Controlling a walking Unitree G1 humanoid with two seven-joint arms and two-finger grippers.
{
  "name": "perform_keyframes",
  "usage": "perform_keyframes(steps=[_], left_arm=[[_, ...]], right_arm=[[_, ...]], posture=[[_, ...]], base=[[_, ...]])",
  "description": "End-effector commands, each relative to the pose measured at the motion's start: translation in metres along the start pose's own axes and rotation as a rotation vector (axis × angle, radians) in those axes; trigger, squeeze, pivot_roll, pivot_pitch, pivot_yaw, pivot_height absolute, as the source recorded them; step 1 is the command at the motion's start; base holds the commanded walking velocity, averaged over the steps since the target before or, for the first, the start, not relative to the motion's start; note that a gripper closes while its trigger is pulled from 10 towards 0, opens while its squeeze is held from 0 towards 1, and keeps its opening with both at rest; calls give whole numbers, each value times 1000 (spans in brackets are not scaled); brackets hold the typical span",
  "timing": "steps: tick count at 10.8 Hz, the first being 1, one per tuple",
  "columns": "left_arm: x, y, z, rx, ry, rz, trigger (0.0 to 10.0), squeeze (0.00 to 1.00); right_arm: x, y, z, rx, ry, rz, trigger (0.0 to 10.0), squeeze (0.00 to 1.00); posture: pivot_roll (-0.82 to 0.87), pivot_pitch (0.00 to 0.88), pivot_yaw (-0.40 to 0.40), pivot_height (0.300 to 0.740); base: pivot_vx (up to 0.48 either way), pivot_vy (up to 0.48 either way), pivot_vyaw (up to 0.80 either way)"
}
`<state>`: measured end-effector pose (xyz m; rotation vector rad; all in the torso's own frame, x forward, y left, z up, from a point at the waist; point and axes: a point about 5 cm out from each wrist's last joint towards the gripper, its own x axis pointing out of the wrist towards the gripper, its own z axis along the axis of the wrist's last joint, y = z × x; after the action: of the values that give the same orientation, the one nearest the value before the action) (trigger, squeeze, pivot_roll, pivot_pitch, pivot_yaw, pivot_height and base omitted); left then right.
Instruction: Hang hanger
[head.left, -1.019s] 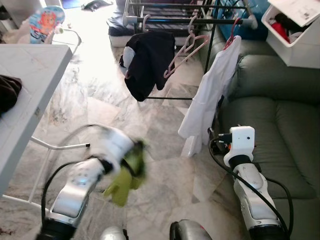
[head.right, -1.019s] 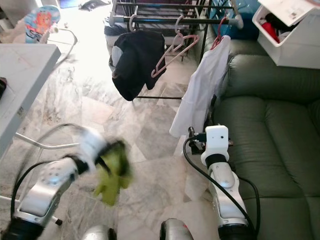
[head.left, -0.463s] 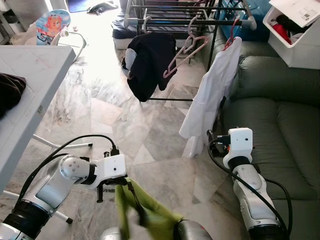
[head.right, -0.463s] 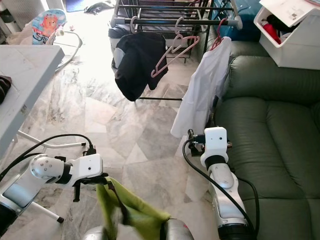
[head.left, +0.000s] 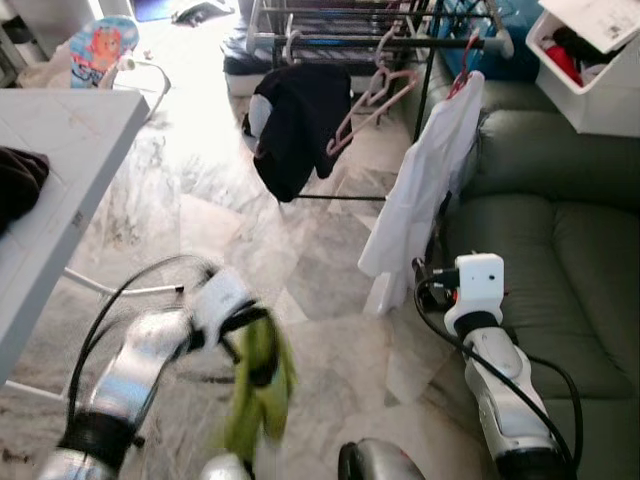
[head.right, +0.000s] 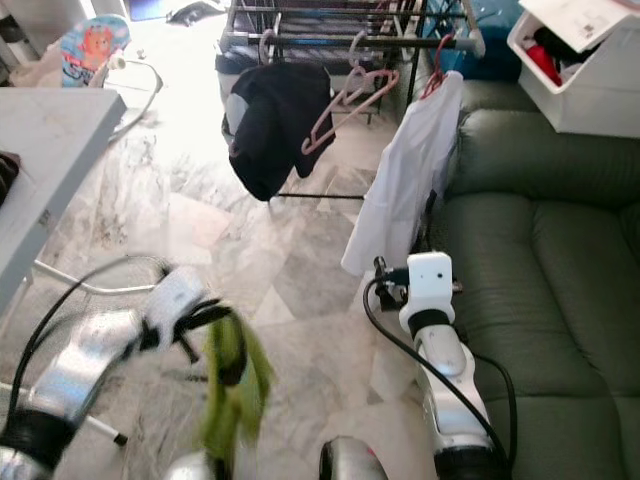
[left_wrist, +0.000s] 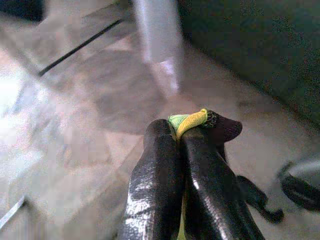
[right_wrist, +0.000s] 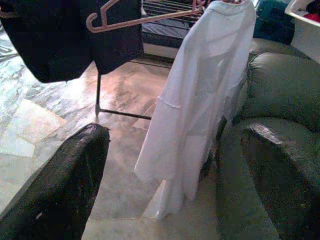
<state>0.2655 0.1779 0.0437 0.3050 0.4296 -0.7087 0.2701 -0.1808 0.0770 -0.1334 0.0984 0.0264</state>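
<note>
Marble floor (head.left: 210, 200) lies below; left pincer (left_wrist: 192, 127) grips green garment (head.left: 258, 385) for carrying; right pincer (right_wrist: 170, 165) is released, facing drying rack (head.left: 400, 42).

At the top centre of my head view stands the metal clothes rack (head.left: 385, 42); the dark jacket (head.left: 296, 122), the empty pink hanger (head.left: 372, 100) and the white shirt (head.left: 425, 190) hang from it, left to right. The green sofa (head.left: 560, 230) fills the right side, the white table (head.left: 55, 190) the left edge.
</note>
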Motion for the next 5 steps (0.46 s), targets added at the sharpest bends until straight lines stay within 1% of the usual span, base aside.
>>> perform_keyframes(steps=[1, 2, 3, 4, 5], left_arm=[[-1, 2, 4, -48, -72, 69, 10000, 0], [-2, 6, 6, -141, -172, 235, 10000, 0], [-4, 9, 5, -221, -222, 340, 10000, 0], [-8, 12, 8, -274, -283, 439, 10000, 0], [-14, 16, 12, -311, -334, 507, 10000, 0]], right_arm=[[-1, 2, 2, 9, -12, 2, 10000, 0], [-3, 2, 1, 20, -21, -1, 10000, 0], [-4, 3, 1, 23, -28, -5, 10000, 0], [-5, 3, 0, 28, -27, -11, 10000, 0], [-6, 2, -2, 39, -20, -22, 10000, 0]], posture=[[-69, 92, -29, 740], [-69, 97, -25, 740], [-68, 99, -25, 740], [-68, 102, -21, 740], [-70, 92, -21, 740]], base=[[0, 0, 0], [0, 0, 0], [0, 0, 0], [0, 0, 0], [0, 0, 0]])
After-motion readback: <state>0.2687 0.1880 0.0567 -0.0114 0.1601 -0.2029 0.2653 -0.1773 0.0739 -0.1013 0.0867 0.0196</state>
